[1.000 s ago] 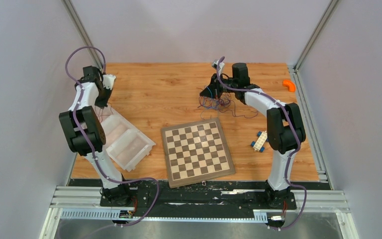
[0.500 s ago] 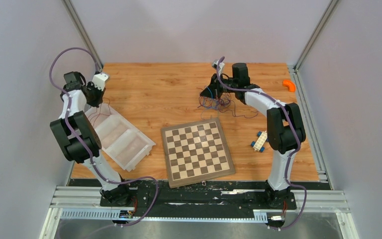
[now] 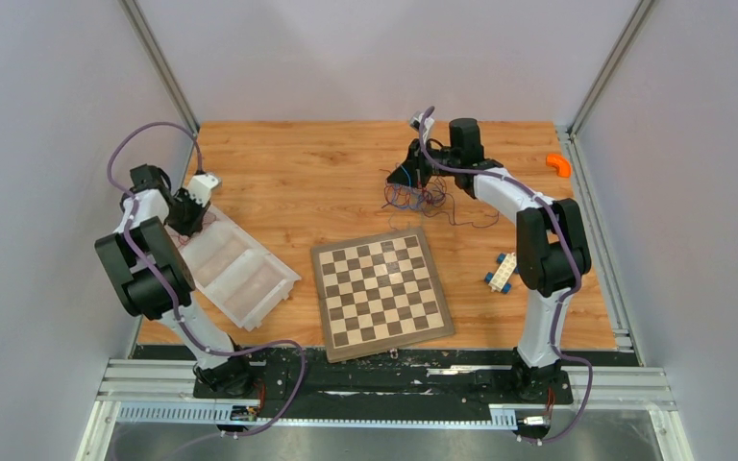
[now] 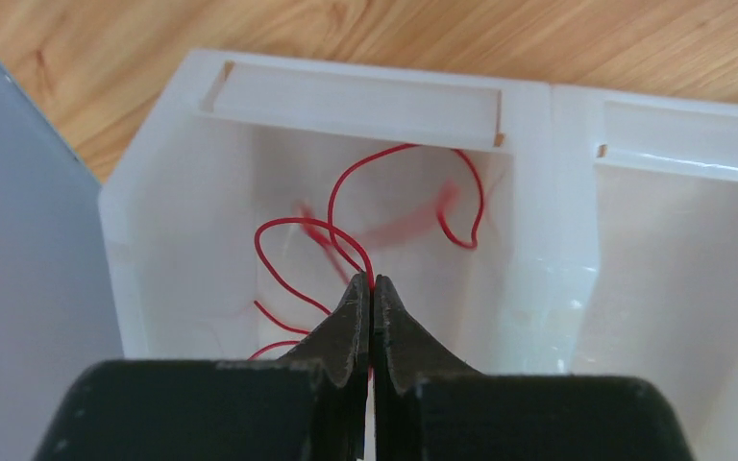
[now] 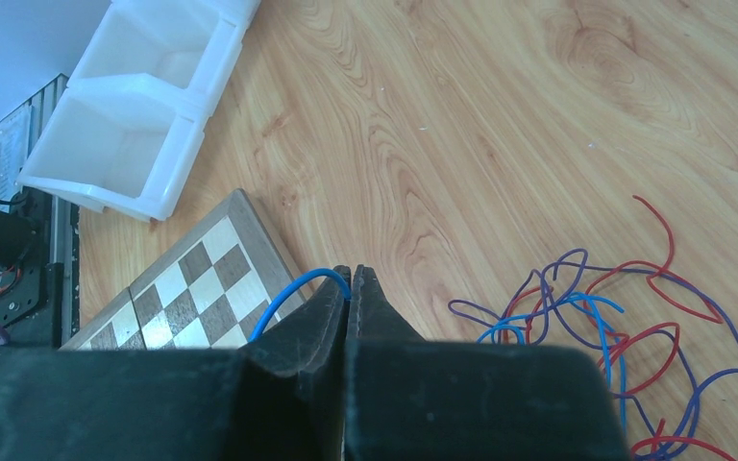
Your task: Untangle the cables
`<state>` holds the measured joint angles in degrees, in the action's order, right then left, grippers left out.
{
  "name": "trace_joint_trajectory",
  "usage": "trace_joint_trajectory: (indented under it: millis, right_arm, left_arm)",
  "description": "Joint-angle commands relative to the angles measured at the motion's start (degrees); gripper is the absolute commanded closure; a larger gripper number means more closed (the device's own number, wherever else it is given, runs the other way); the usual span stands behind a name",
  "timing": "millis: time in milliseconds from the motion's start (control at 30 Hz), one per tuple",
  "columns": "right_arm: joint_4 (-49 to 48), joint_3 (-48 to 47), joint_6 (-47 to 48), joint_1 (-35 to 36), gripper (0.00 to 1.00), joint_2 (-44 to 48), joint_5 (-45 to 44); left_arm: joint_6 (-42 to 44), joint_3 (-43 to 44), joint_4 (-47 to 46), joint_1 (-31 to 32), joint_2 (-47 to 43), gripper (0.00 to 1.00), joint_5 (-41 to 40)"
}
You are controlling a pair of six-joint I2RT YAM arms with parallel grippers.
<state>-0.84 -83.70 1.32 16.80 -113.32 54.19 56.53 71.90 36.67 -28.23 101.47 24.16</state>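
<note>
Two arms: bases bolted at the near edge of the tabletop (image 3: pixel 317 173), nearer than the chessboard (image 3: pixel 381 293).
Toy block (image 3: pixel 502 272): right of the chessboard, apart from it, untouched.
White bin (image 3: pixel 267 288): left of the chessboard, near its left corner, seemingly not touching.
Left fingers (image 4: pixel 369 293): left of the chessboard, over the bin compartment farther from it; pressed together on the red cable (image 4: pixel 346 226).
Red cable: loose loops hanging into that compartment, part blurred; well apart from the other strands.
Right fingers (image 5: pixel 351 280): beyond the chessboard's far edge; pinched together, the blue cable (image 5: pixel 293 293) arching out from between the tips.
Tangle (image 5: pixel 596 327): beyond the chessboard's far edge, just beside the right fingers; blue, red and purple strands looped over one another on the tabletop.
Orange piece (image 3: pixel 558 164): far beyond the chessboard's right side, at the tabletop's back corner.
Step in hand: probably dropping off one freed strand while holding the blue one ready.
Next move: likely parting the left fingers so the red cable falls into the bin, then a slow pull on the blue cable; snagging on the purple loops possible.
</note>
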Motion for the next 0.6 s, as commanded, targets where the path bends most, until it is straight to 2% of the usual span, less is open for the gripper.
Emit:
trace_joint_trajectory:
  millis: [0, 267, 433, 567]
  right_arm:
    - [0.0, -3.1, 1.8, -0.3, 1.0, 1.0, 1.9]
    - [0.2, -3.1, 1.6, -0.3, 1.0, 0.6, 1.5]
    - [0.1, -2.0, 1.6, -0.3, 1.0, 1.6, 0.7]
    - [0.1, -1.5, 1.5, -0.3, 1.0, 2.7, 0.7]
  left_arm:
    - [-0.1, 2.8, 0.5, -0.1, 4.3, 1.0, -7.3]
    - [0.7, 9.3, -1.3, 6.2, 12.0, 1.0, -14.0]
    - [3.7, 14.4, -3.6, 10.0, 15.9, 0.99, -12.8]
    - [5.8, 18.1, -4.3, 11.6, 17.4, 0.92, -12.9]
